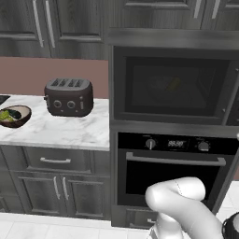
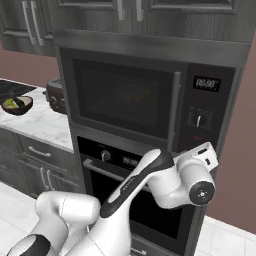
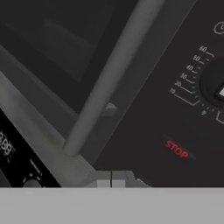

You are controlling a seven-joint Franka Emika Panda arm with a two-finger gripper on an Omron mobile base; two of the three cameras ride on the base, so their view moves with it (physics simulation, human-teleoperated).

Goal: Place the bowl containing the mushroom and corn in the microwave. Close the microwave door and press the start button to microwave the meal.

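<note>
Even flat rendered light; soft, slightly blurry pictures.

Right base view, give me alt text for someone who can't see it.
The white arm reaches up to the microwave's control panel, its hand at the panel's lower edge beside the closed microwave door with its vertical bar handle. Something yellow shows faintly through the dark window. A black oven sits below; a brown bowl rests on the marble counter.
</note>
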